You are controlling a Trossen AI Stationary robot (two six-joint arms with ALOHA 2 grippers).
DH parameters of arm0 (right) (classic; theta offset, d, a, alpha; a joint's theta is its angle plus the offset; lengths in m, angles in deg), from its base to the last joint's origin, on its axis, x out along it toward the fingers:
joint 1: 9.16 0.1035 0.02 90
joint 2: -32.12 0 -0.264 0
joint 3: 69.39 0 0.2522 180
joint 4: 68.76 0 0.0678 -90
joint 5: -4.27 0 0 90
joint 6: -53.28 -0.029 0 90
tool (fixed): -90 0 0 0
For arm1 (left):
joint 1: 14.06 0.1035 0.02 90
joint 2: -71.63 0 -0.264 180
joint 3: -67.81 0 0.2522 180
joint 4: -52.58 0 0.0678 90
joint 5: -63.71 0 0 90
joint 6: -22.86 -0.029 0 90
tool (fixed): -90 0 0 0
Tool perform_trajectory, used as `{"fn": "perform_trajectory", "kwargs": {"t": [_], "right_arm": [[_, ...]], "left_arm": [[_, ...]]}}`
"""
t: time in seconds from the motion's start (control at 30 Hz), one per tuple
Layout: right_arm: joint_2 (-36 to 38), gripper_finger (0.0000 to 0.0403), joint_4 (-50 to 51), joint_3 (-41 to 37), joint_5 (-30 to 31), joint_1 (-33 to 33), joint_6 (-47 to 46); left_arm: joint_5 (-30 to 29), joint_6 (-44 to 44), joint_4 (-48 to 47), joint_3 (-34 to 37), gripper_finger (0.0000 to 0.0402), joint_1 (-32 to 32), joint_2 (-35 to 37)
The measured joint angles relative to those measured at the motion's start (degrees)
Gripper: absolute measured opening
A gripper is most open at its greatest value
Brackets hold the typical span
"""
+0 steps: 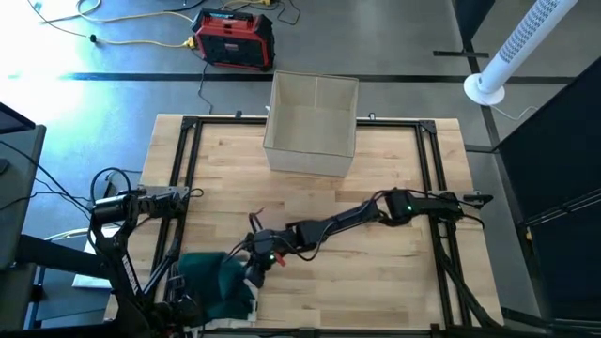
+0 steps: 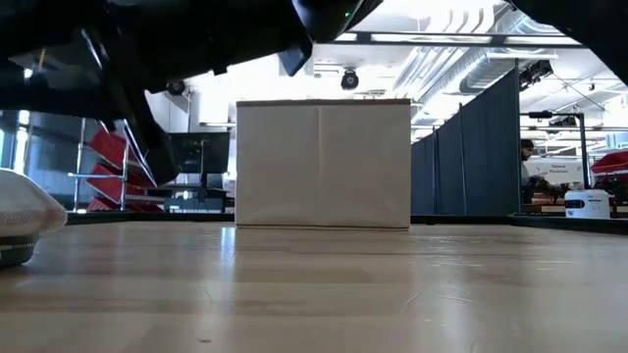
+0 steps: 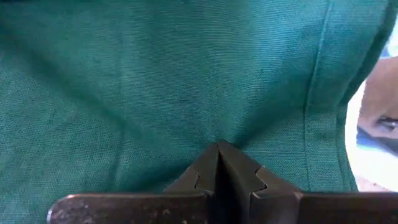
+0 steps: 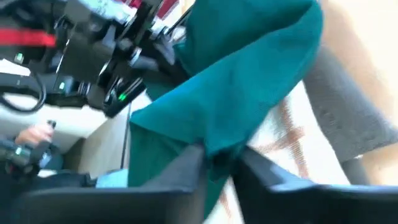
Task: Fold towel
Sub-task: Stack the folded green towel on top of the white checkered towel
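Left arm sat folded at table's near-left corner, left gripper [image 3: 217, 163] fingers pressed together, pinching green cloth. Right arm stretched low across table toward same corner, right gripper [image 4: 219, 163] fingers close together with cloth edge between them

A light wooden table [image 1: 376, 282] carries a green towel [image 1: 211, 282] and a cardboard box [image 1: 312, 122].

Grey floor [image 1: 394, 38]; red case [image 1: 234, 38]; yellow cable [image 1: 141, 42]; white fan [image 1: 515, 49]; dark partitions [image 2: 478, 147].
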Motion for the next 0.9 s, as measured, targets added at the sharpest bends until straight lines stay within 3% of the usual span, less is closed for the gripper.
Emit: {"fn": "perform_trajectory", "kwargs": {"t": [0.13, 0.43, 0.6, 0.73, 0.9], "right_arm": [[0.94, 0.0005, 7.31, 0.0, 0.33, 0.02, 2.5], [4.44, 0.0002, 21.49, 0.0, 9.34, -1.25, 8.9], [7.09, 0.0004, 21.52, 0.11, 6.15, -1.06, 11.04], [9.87, 0.0031, 21.93, 0.17, 5.21, 0.54, 11.02], [11.99, 0.01, 25.99, 0.17, 5.09, 2.4, 11.02]], "left_arm": [[2.05, -2.13, 0.03, 0.0, 0.0, -0.23, 0.04], [3.48, -5.32, -0.08, 0.0, 0.0, 0.14, 0.29], [1.64, -4.93, -1.07, -0.27, 0.0001, 1.96, 0.33], [0.28, -6.48, -4.19, -2.43, 0.0015, 3.4, 0.35], [-1.23, -9.29, -9.52, -7.8, 0.0052, 4.27, 0.39]]}}
